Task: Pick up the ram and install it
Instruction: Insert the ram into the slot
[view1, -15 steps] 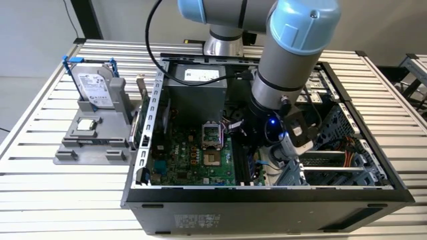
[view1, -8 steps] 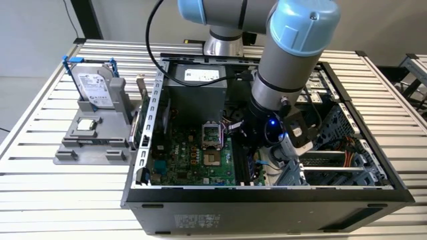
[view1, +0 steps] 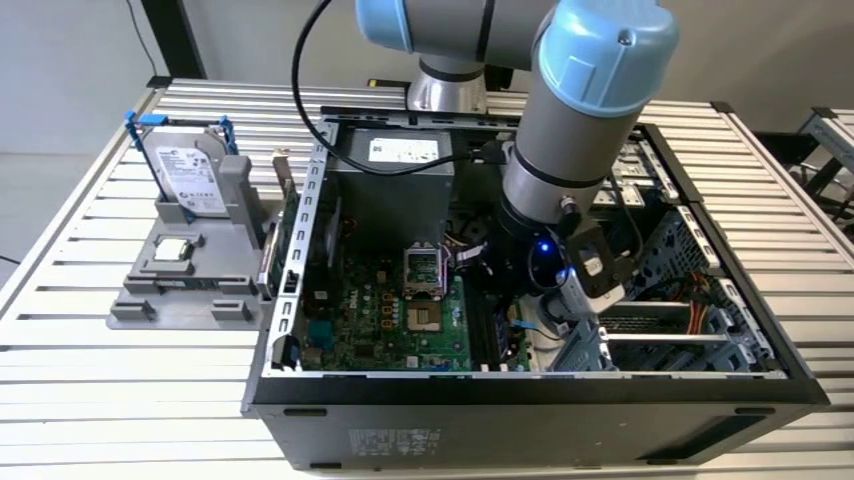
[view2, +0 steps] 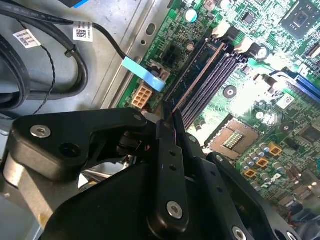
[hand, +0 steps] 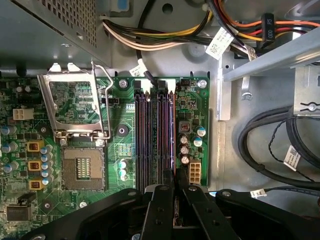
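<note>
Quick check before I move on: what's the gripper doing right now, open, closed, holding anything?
Gripper: closed on the ram, a thin stick held edge-on over the outermost memory slot of the motherboard.

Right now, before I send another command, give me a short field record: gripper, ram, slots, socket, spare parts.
gripper: black two-finger gripper, shut on the ram, inside the open black computer case
ram: thin long circuit-board stick, edge-on, lined up with the outermost slot; seating cannot be told
slots: long black memory slots, the others bare
socket: square processor socket, frame raised, no chip
hard drive: silver hard drive, upright in a grey holder outside the case
</note>
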